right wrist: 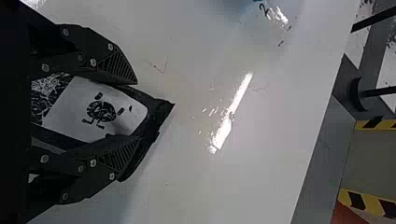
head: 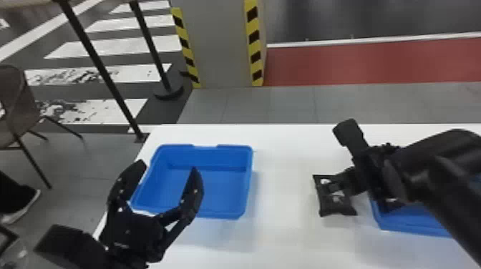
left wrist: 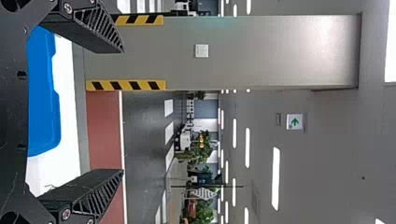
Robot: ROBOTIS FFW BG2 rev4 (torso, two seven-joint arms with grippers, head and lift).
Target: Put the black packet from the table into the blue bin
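Over the right half of the table, my right gripper [head: 333,186] is closing on the black packet [head: 336,208], to the left of the right-hand blue bin [head: 411,222]. In the right wrist view, the packet [right wrist: 100,112], with its white label, is between the two fingers of the right gripper [right wrist: 138,111]. An unfilled blue bin [head: 222,211] stands at the table's left. My left gripper [head: 168,167] is open near that bin's left front, its fingers wide apart. The left wrist view has the left gripper [left wrist: 122,111] with nothing between its fingers, and part of a blue bin [left wrist: 44,98].
The white table [head: 282,229] extends between the two bins. My right arm covers much of the right-hand bin. Beyond the table's far edge are a grey pillar [head: 222,43] with striped edges and black posts [head: 152,46]. A chair [head: 14,103] is at the left.
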